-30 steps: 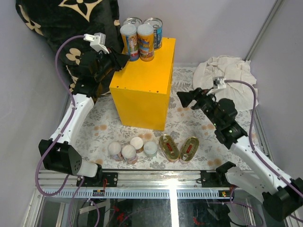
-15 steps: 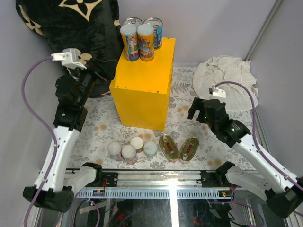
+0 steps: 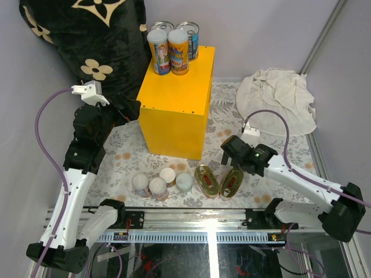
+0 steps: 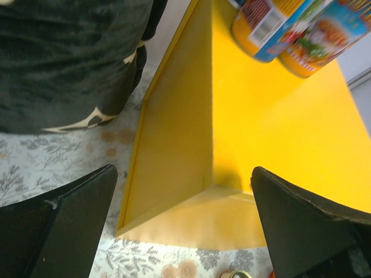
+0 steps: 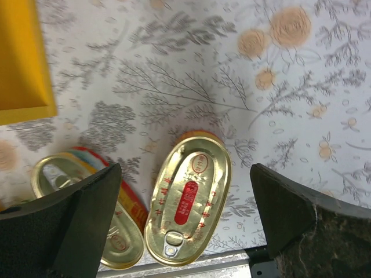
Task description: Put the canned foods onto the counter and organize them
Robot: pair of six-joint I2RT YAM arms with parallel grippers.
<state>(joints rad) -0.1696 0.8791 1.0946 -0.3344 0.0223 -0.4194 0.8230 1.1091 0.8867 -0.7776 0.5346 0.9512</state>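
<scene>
Your left gripper [image 4: 184, 174] is released, jaws wide, holding nothing. The bright yellow wooden box cabinet [image 4: 261, 133] sits straight ahead of it, with tall cartoon-label cans [image 4: 301, 29] on top, farther ahead. Your right gripper [image 5: 184, 174] is also released and hovers with a flat oval gold tin [image 5: 188, 205] directly below between its fingers. A second gold tin [image 3: 206, 180] lies beside it.
</scene>
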